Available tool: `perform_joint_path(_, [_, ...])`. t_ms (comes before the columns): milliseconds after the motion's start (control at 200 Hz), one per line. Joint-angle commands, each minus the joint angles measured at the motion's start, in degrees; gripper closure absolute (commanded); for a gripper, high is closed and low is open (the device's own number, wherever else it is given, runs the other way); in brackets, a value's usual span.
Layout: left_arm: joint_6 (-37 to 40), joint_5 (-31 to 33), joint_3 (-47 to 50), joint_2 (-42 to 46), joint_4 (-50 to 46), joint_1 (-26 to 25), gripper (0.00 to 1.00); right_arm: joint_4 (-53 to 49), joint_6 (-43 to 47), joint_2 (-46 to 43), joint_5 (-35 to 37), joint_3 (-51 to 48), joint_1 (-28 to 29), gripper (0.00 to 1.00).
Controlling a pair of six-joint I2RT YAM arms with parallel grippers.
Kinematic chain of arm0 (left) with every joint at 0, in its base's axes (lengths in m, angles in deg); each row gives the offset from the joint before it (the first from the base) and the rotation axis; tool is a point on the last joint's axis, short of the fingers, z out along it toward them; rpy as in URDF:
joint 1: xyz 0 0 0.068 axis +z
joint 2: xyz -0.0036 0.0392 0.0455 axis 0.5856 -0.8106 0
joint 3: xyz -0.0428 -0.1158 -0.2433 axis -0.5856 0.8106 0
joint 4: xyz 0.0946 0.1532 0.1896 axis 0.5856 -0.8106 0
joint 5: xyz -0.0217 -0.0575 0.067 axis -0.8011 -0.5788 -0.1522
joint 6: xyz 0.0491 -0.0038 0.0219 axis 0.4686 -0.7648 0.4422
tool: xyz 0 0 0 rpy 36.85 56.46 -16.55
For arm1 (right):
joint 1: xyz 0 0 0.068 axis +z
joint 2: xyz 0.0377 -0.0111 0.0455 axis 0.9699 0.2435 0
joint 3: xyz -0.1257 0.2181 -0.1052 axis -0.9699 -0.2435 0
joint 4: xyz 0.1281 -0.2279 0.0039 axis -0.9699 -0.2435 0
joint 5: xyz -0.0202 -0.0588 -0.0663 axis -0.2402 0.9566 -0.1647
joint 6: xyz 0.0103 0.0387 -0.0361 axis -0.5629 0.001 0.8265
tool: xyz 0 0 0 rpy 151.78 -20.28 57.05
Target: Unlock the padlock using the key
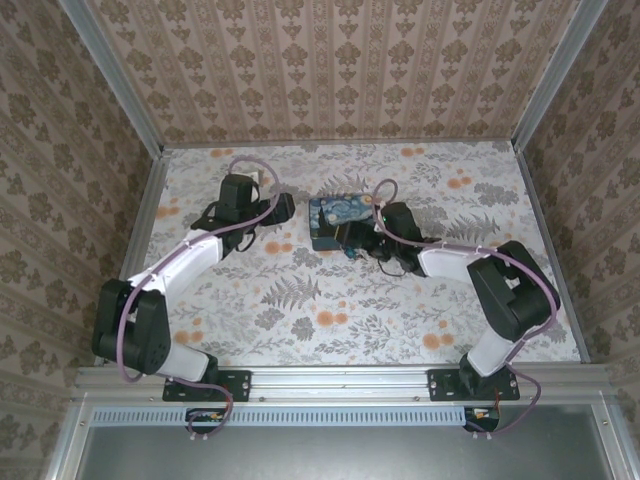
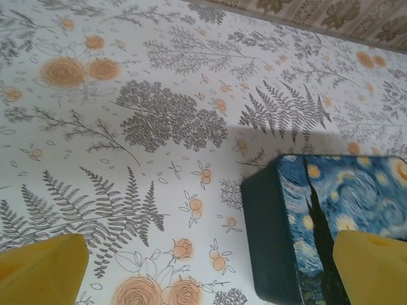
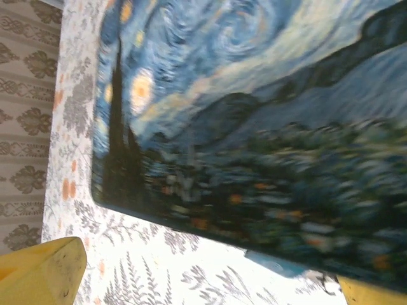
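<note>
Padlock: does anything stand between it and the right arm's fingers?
Nothing visible does. The padlock lies by the box's near edge, just in front of the open right fingers.

Box (image 1: 335,222) sits mid-table, blocks centre. R gripper (image 1: 362,243) crowded at its near-right side. L gripper (image 1: 288,208) just left of it, narrow bare gap betw. Table (image 1: 330,330) front half free. Walls (image 1: 330,70) shut in 3 sides.
</note>
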Motion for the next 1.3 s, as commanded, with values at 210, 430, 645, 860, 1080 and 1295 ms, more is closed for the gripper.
perform_joint_path(210, [0.52,-4.3,-4.53,-4.32,-3.02,-1.8,0.0,0.16,5.11,1.83,-5.28,0.04,-2.6,0.07])
perform_joint_path(430, [1.96,-4.64,-8.39,-7.1,-7.01,-2.11,0.0,-3.22,12.62,-0.49,-5.08,-2.43,-2.7,0.18])
perform_joint_path(645, [0.8,-6.07,-7.97,-7.46,-5.86,-2.08,0.0,-10.7,21.79,0.19,-4.04,1.55,-2.7,0.4])
perform_joint_path(860, [0.18,-6.7,-7.95,-7.44,-5.88,-1.8,0.0,-14.27,25.06,3.0,-2.38,4.86,-2.69,0.4])
perform_joint_path(1080, [0.09,-7.51,-8.09,-7.35,-5.89,-1.63,0.0,-14.31,24.94,6.4,-2.55,7.03,-2.58,0.4])
perform_joint_path(1295, [-0.42,-8.42,-7.59,-7.3,-5.43,-1.03,0.0,-14.26,25.24,9.12,-1.78,8.6,-2.32,0.4])
